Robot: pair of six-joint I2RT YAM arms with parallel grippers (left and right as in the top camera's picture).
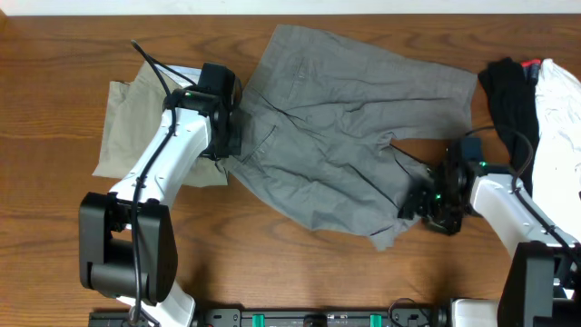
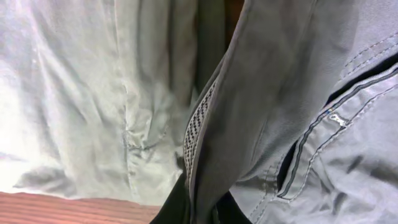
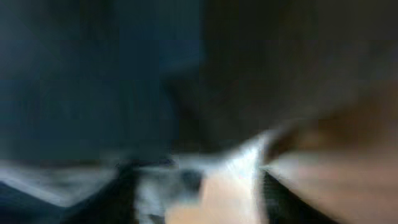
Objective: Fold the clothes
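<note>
Wide grey shorts (image 1: 345, 118) lie spread across the middle of the table. Folded khaki shorts (image 1: 127, 127) rest at the left, partly under my left arm. My left gripper (image 1: 227, 138) is at the grey shorts' left waistband edge. In the left wrist view it (image 2: 202, 205) is shut on a raised fold of the grey cloth (image 2: 280, 74), whose patterned lining (image 2: 196, 124) shows; the khaki cloth (image 2: 74, 93) lies behind. My right gripper (image 1: 422, 202) sits at the shorts' lower right hem. The right wrist view is too blurred to show its jaws.
A black garment (image 1: 508, 91) and a white garment (image 1: 558, 109) lie piled at the right edge, just behind my right arm. Bare wooden table (image 1: 300, 263) runs along the front, and the arm bases stand at the near corners.
</note>
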